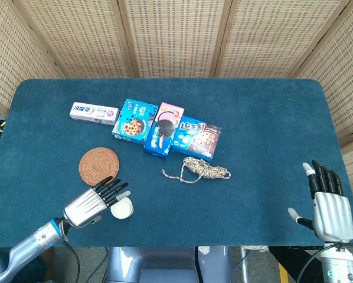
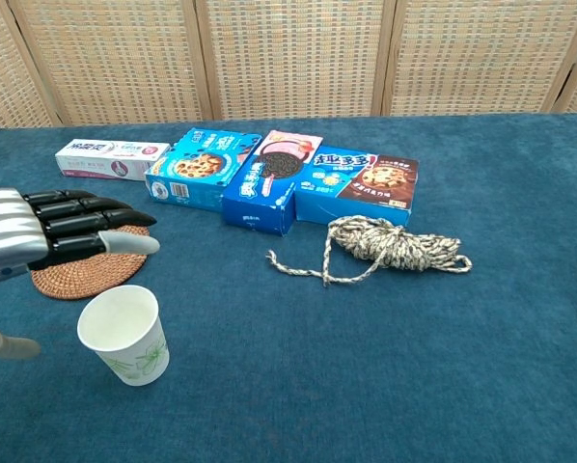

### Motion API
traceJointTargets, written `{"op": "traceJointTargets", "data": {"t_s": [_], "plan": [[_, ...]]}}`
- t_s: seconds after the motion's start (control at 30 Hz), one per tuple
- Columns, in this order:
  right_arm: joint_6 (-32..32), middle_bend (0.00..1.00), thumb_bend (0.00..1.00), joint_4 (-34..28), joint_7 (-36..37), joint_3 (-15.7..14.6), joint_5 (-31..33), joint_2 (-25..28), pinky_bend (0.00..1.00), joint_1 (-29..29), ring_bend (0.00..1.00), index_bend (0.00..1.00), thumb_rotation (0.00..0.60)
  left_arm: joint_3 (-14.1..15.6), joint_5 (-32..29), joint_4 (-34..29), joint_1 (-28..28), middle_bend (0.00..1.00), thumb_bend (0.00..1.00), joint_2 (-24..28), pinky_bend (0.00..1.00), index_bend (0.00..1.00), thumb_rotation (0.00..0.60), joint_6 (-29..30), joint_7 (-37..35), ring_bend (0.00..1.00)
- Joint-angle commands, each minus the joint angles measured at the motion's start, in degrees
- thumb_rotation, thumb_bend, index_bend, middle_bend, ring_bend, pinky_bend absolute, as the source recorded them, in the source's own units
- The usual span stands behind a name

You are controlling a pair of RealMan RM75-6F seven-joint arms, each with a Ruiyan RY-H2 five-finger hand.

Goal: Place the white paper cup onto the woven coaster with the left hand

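Observation:
A white paper cup [image 1: 123,207] [image 2: 124,335] with a green flower print stands upright near the table's front edge. The round woven coaster [image 1: 98,166] [image 2: 73,275] lies just behind it, toward the left. My left hand [image 1: 95,201] [image 2: 47,230] hovers beside the cup on its left, fingers stretched out and close together, thumb low near the table; it holds nothing and partly covers the coaster in the chest view. My right hand [image 1: 326,203] is held open above the table's front right edge, far from the cup.
Behind the coaster lie a toothpaste box [image 1: 94,113], three snack boxes [image 1: 165,130] in a row, and a coil of rope [image 1: 203,169] [image 2: 395,246] at the table's middle. The blue cloth table edge [image 1: 164,243] runs just in front of the cup.

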Motion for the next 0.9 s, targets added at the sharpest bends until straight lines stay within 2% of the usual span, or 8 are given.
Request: {"op": "traceJointTargets", "data": {"t_s": [0.03,0.17,0.23,0.33,0.43,0.53,0.7,0.9], "plan": [[-0.1,0.00,0.00,0.1,-0.1,0.0,0.0,-0.1,0.00,0.1,0.00,0.04,0.600,0.3,-0.5,0.9,-0.9,0.00,0.00,-1.7,0.09,0.00,0.600,-0.7,0.2,0.00],[-0.2,0.00,0.00,0.1,-0.1,-0.1,0.0,-0.2,0.00,0.2,0.00,0.04,0.600,-0.4,-1.5,1.0,-2.0,0.00,0.00,-3.7,0.10,0.00,0.600,-2.3,1.1,0.00],[-0.2,0.00,0.00,0.1,-0.1,-0.1,0.1,-0.2,0.00,0.2,0.00,0.03,0.600,-0.8,-2.3,1.0,-2.7,0.04,0.00,-4.6,0.19,0.00,0.600,-3.4,1.9,0.07],[-0.4,0.00,0.00,0.3,0.2,-0.1,0.6,-0.2,0.00,0.2,0.00,0.03,0.600,-1.3,-3.3,0.7,-3.8,0.21,0.00,-6.1,0.34,0.03,0.600,-4.8,3.0,0.26],[-0.4,0.00,0.00,0.4,0.5,0.0,0.8,-0.1,0.00,0.3,0.00,0.03,0.600,-1.1,-3.9,0.4,-4.6,0.35,0.00,-7.0,0.39,0.15,0.600,-5.4,2.9,0.40],[-0.5,0.00,0.00,0.5,0.6,0.0,0.9,0.0,0.00,0.3,0.00,0.03,0.600,-1.3,-4.3,0.8,-5.1,0.44,0.01,-8.1,0.42,0.25,0.600,-5.0,3.1,0.48],[-0.7,0.00,0.00,0.5,0.6,-0.1,1.0,0.0,0.00,0.5,0.00,0.03,0.600,-1.4,-5.5,1.9,-5.5,0.52,0.04,-9.5,0.44,0.36,0.600,-4.3,3.2,0.53],[-0.8,0.00,0.00,0.5,0.4,-0.3,1.0,-0.1,0.00,0.5,0.00,0.03,0.600,-1.2,-6.9,1.7,-5.7,0.52,0.04,-9.0,0.44,0.37,0.600,-4.1,3.4,0.53]]}}
